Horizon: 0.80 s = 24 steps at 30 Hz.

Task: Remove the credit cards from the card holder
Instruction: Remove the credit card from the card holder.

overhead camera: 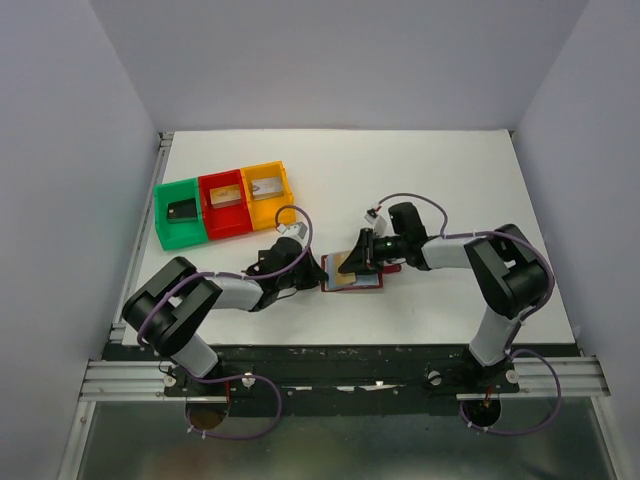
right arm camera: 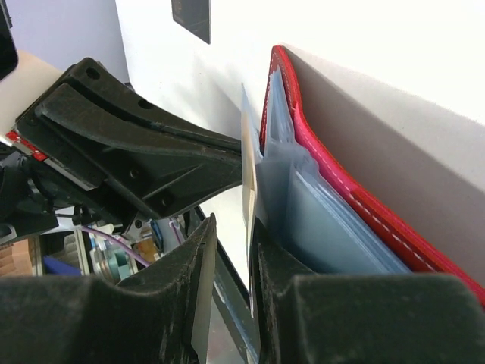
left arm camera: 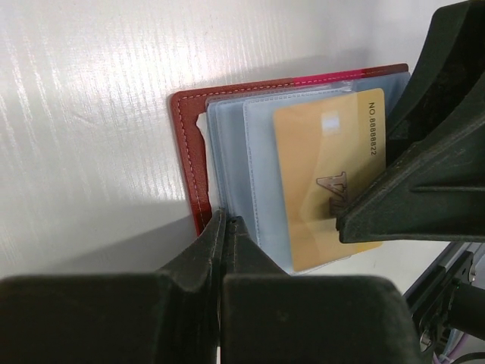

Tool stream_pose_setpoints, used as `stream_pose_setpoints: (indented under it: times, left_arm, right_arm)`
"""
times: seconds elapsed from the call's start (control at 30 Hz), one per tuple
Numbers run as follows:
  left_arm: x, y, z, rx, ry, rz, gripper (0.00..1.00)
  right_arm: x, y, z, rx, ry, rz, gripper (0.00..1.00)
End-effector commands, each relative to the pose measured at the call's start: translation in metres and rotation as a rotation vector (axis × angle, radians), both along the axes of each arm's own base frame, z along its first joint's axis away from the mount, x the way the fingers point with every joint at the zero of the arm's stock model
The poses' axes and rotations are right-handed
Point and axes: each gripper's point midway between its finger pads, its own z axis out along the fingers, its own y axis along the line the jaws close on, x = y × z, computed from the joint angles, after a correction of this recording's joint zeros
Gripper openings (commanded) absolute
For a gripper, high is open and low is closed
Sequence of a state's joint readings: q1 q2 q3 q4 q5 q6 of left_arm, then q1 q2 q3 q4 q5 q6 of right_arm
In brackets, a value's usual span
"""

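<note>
The maroon card holder (overhead camera: 362, 279) lies open on the table between the arms, its light blue pockets (left arm camera: 235, 144) facing up. A gold-orange credit card (left arm camera: 326, 178) sticks partway out of a pocket. My left gripper (left arm camera: 225, 220) is shut on the card holder's near edge, where the red cover meets the blue pockets; in the top view it (overhead camera: 318, 272) sits at the holder's left side. My right gripper (right arm camera: 233, 224) is open with the gold card (right arm camera: 248, 174) edge-on between its fingers, against the right one. The other pockets show no cards.
Green (overhead camera: 163, 215), red (overhead camera: 212, 230) and yellow (overhead camera: 289, 188) trays stand in a row at the back left, each with a card inside. Walls close in the table on the left, back and right.
</note>
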State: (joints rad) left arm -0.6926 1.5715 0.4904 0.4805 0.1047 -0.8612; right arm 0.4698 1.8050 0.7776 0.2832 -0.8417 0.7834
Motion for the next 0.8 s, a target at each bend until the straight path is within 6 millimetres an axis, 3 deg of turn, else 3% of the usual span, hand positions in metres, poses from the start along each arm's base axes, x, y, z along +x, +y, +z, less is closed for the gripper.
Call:
stream_pose_setpoints:
  times: [0.0, 0.77]
  left_arm:
    - [-0.018, 0.029, -0.033, 0.110, 0.095, 0.048, 0.00]
    - [-0.016, 0.033, -0.026, 0.125, 0.077, 0.049, 0.00]
  right_arm:
    - [-0.003, -0.008, 0.005, -0.016, -0.022, -0.003, 0.31]
    - [-0.003, -0.032, -0.009, -0.089, -0.020, -0.058, 0.17]
